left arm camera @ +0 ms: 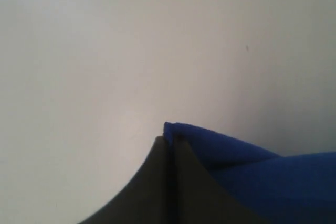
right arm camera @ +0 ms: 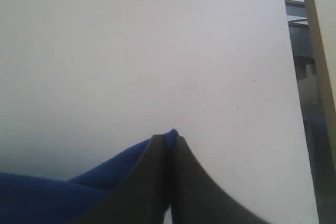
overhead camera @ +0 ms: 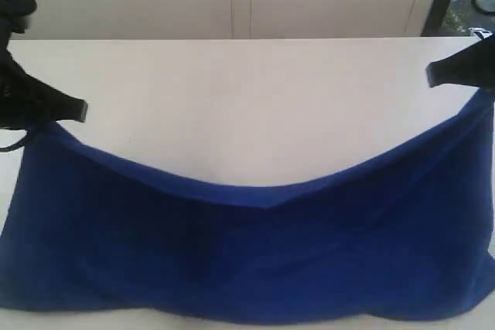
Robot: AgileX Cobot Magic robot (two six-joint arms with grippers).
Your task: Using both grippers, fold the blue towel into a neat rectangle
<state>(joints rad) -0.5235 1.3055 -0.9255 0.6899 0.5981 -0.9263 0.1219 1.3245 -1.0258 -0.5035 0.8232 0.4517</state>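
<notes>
**Both grippers pinching the towel's far corners**

The towel (overhead camera: 247, 253) takes up pretty much the whole lower half of the exterior view, hanging from both grippers over the white counter (overhead camera: 247, 90). Its far edge is held up at both ends and droops into a shallow V, with the low point around the centre of the frame. The near edge lies along the bottom of the frame, and the cloth between looks a bit rumpled and blurry.

The left gripper (overhead camera: 76, 110) is at the left edge of the frame, clenched on the towel's upper-left corner. Its wrist view backs that up: the fingers are pressed tight together with a small nub of blue cloth sticking out at the tips and more towel hanging off beside them.

The right gripper (overhead camera: 433, 75) is over at the upper right, clamped on the other far corner. It's the same deal in its wrist view, with the fingers squeezed together and a tiny blue tip peeking out where they meet. The bare counter stretches out beyond both.
</notes>
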